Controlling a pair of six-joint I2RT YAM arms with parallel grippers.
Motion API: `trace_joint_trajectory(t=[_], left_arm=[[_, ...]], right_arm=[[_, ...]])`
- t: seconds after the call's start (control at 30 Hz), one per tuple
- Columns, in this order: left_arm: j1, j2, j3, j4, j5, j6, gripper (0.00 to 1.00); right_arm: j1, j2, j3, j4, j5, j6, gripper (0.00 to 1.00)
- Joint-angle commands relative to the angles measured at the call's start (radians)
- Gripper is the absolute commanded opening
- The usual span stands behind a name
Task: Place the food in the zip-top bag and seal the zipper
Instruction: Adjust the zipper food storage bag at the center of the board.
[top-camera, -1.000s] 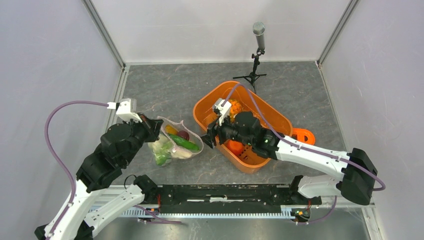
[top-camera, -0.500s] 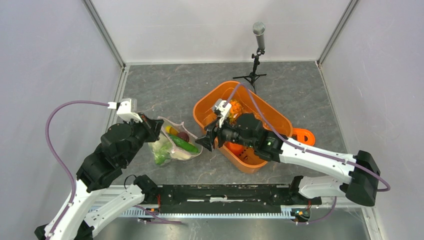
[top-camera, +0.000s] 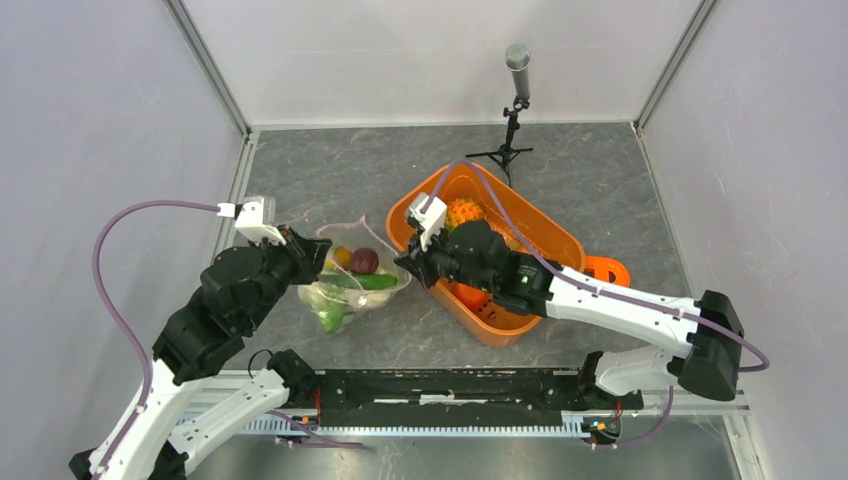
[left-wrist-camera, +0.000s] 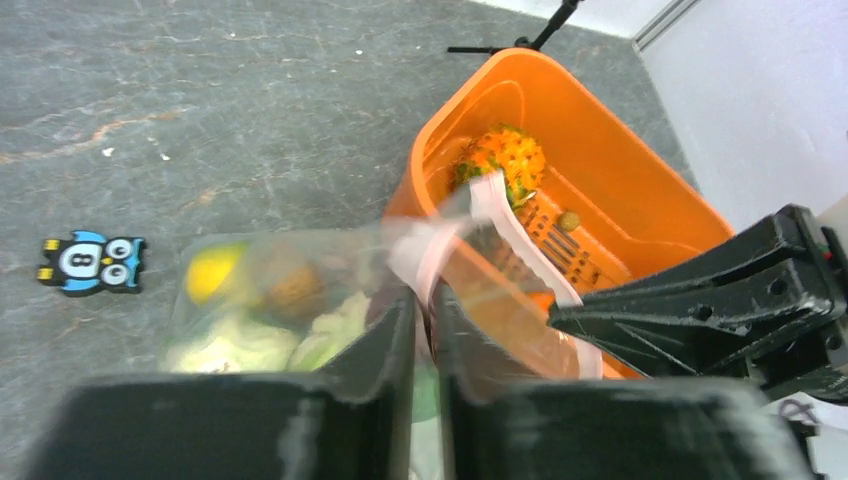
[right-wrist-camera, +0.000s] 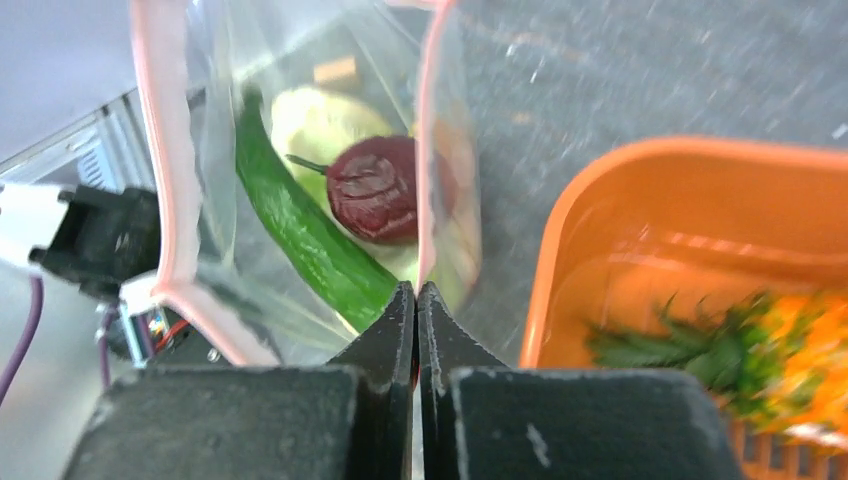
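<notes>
The clear zip-top bag (top-camera: 352, 290) lies between my two grippers with its mouth stretched wide. Inside it are food pieces: a purple fruit (right-wrist-camera: 375, 185), a long green piece (right-wrist-camera: 305, 235), a yellow piece (top-camera: 342, 257) and pale leafy cabbage (top-camera: 322, 297). My left gripper (top-camera: 316, 252) is opening at the pinkish zipper (left-wrist-camera: 505, 215) at the bag's left end. At the right end, my right gripper (right-wrist-camera: 416, 292) is shut on the zipper strip (right-wrist-camera: 430, 150). An orange pineapple (top-camera: 462, 212) lies in the orange basket (top-camera: 545, 232).
The basket stands right of the bag, under my right arm, with an orange piece (top-camera: 470, 295) inside. An orange round object (top-camera: 610, 270) lies beside it. A microphone on a tripod (top-camera: 516, 60) stands behind. An owl sticker (left-wrist-camera: 90, 262) lies on the table.
My right gripper moved left and back to the bag's right end and shut on the zipper strip. The bag's mouth is now stretched wider. The left gripper has begun to open.
</notes>
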Motion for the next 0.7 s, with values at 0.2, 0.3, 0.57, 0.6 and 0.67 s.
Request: trace_joint_trajectory(t=[0.2,0.3,0.57,0.6,0.67], left_arm=[[0.002,-0.040,0.198,-0.018,0.057,0.143,0.76],[0.003,-0.039,0.275,-0.073,0.022,0.181,0.82],[0.002,0.028,0.385,-0.215,0.082,0.285,0.84],[0.002,0.046,0.389,-0.227,0.132,0.293,0.84],[0.003,0.070,0.385,-0.230,0.235,0.310,0.84]], right_arm=[[0.002,0.116,0.351,-0.047,-0.038,-0.294,0.00],[0.000,0.127,0.418,-0.083,-0.189,-0.379,0.00],[-0.033,0.108,0.498,-0.187,-0.408,-0.486,0.00],[-0.048,0.104,0.501,-0.192,-0.444,-0.486,0.00],[-0.079,0.100,0.499,-0.194,-0.535,-0.495,0.00]])
